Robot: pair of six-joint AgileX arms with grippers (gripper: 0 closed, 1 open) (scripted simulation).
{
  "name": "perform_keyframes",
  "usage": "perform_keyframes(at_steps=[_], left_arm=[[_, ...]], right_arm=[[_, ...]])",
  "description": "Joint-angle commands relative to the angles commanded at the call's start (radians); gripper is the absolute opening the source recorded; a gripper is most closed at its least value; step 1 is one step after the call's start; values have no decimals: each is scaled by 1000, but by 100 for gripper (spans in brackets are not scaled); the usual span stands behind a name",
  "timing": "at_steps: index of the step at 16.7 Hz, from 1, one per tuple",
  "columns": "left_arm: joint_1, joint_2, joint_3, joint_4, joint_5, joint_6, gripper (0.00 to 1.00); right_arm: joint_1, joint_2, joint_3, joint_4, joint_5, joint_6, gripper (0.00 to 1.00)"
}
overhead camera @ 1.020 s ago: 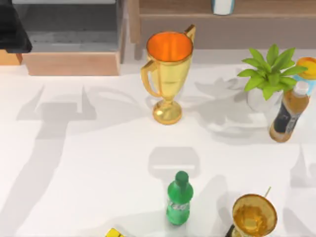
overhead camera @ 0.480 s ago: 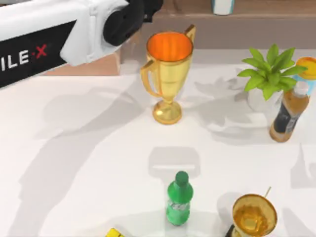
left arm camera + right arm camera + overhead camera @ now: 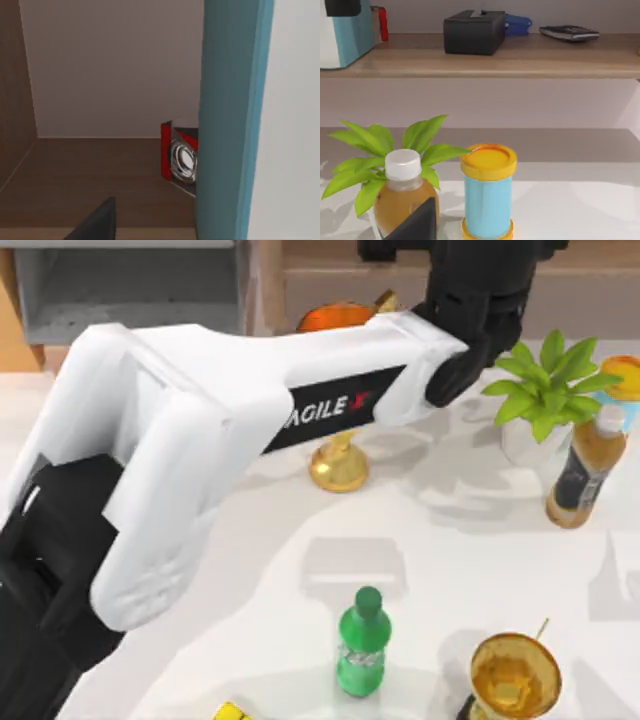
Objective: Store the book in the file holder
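Left arm: it reaches from the near left corner of the table across to the back, over the gold cup.
Left gripper: it is up at the brown shelf, right at the top of the book. I cannot tell if it is squeezing the book or is loose.
Book: it stands upright on the shelf board. Its blue-green cover and white pages both show. In the left wrist view the book is very close and stands straight up.
Red thing: it sits on the shelf board just behind the book, with a shiny round part on it.
File holder: the grey box is at the back left of the table, well apart from the book.
Gold cup: it stands in the middle of the table. The left arm covers most of it.
Green bottle: it stands upright near the front, in the middle.
Second gold cup: it is at the front, to the right of the green bottle.
Plant: it is at the right side of the table.
Tea bottle: it has a white cap and is just beside the plant.
Blue jar: it has a yellow lid and is next to the tea bottle and the plant.
Black box: it sits on the shelf, apart from the book.
Right gripper: it is parked low at the right side, facing the tea bottle and the jar. I cannot tell if it is apart or together.
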Motion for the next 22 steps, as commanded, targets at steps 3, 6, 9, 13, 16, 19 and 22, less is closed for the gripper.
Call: perform_keyframes(at_steps=[3, 6, 9, 13, 16, 19, 22], left_arm=[[-12, 61, 52, 14, -21, 1, 100], [-12, 61, 52, 14, -21, 1, 100], [-7, 61, 50, 11, -18, 0, 100], [3, 100, 126, -22, -5, 0, 100], [12, 130, 182, -49, 4, -1, 100], [13, 133, 188, -52, 5, -1, 100], [13, 133, 188, -52, 5, -1, 85]], right_arm=[[0, 0, 0, 0, 0, 0, 100], [0, 0, 0, 0, 0, 0, 100], [0, 0, 0, 0, 0, 0, 100], [0, 0, 0, 0, 0, 0, 100], [0, 0, 0, 0, 0, 0, 100], [0, 0, 0, 0, 0, 0, 100], [0, 0, 0, 0, 0, 0, 100]])
